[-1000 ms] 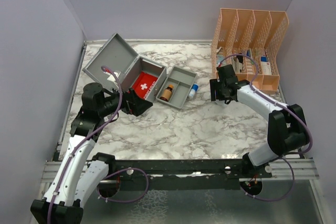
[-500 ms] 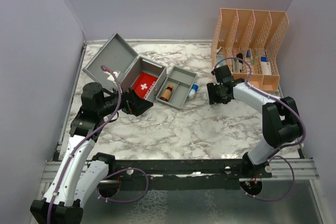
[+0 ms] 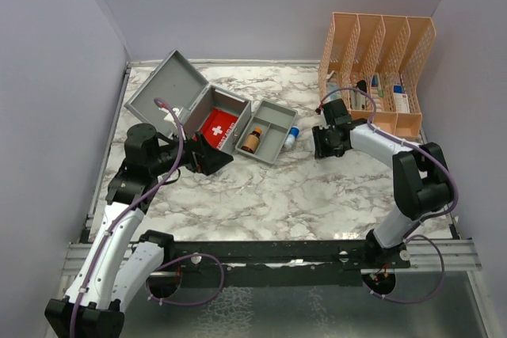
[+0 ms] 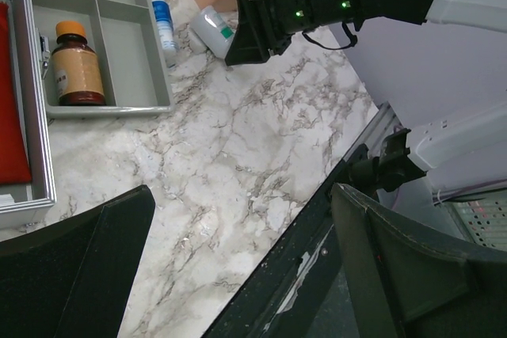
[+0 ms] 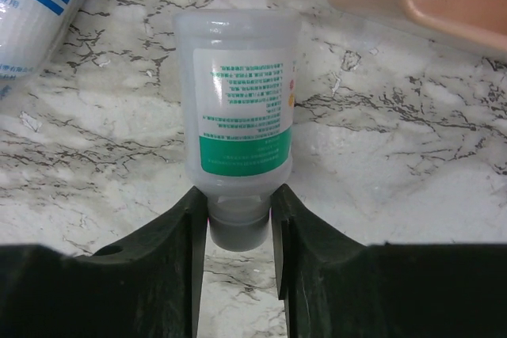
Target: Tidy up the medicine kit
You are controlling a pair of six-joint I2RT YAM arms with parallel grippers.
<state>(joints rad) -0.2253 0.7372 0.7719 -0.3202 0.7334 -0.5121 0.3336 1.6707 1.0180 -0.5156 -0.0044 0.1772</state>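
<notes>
Three lavender walls (image 3: 238, 5) closed in the workspace on the left, back and right. They boxed a white table (image 3: 317, 195) with grey marble veining, and a black rail (image 3: 277, 249) ran along its near edge where both arms were bolted.

The medicine kit (image 3: 168, 86) sat at the back left of the table with its grey lid thrown open and leaning away toward the wall. At the back right stood the peach organizer (image 3: 380, 45), upright, with boxes and packets in its slots. The grey inner tray (image 3: 279, 115) lay out of the case, on the marble just to its right. A flat red pouch (image 3: 218, 128) lay inside the case body.

My left gripper (image 4: 242, 203) hung spread wide and empty, high over bare marble in front of the case. My right gripper (image 3: 321, 138) was down near the foot of the organizer.

An amber bottle (image 4: 75, 65) with an orange cap lay in one compartment of the tray. A blue-and-white tube (image 4: 163, 25) rested on the marble against the tray's outer wall. Beside it a small clear bottle (image 5: 242, 100) with a green-banded label lay on its side, and the right fingers (image 5: 178, 251) were pressed in on its pale cap.
</notes>
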